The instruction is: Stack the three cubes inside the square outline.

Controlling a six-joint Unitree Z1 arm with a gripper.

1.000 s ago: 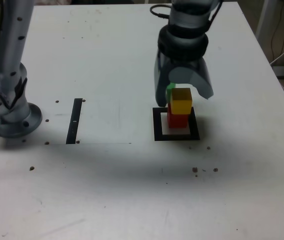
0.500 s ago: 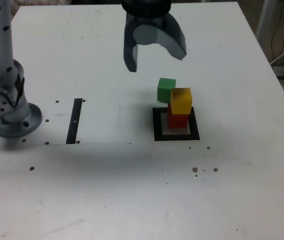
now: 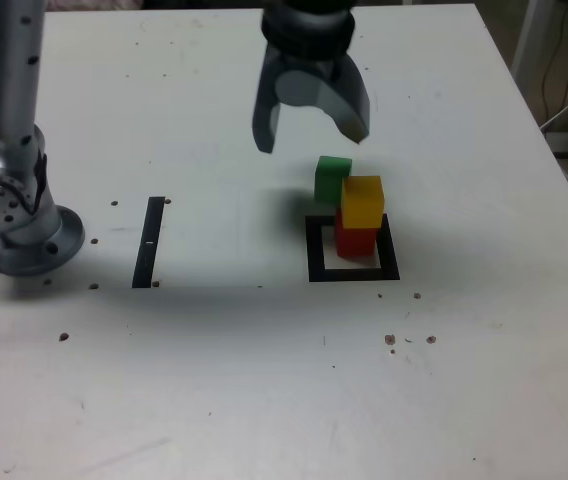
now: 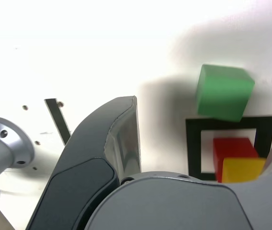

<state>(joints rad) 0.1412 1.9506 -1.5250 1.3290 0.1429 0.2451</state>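
inside the square outline point(image 3: 314, 250) the yellow cube point(image 3: 362, 201) is stacked on the red cube point(image 3: 356, 240); the green cube point(image 3: 332, 179), just beyond it, is left, and the gripper point(image 3: 312, 128) is spread empty.

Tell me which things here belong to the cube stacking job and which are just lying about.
Job:
small red cube
small yellow cube
small green cube
thick black square outline
open grey gripper

Lying about:
thin black strip
white table

Yellow cube point(image 3: 362, 202) atop red cube point(image 3: 355, 240) inside square outline point(image 3: 315, 251); green cube point(image 3: 331, 178) just outside.
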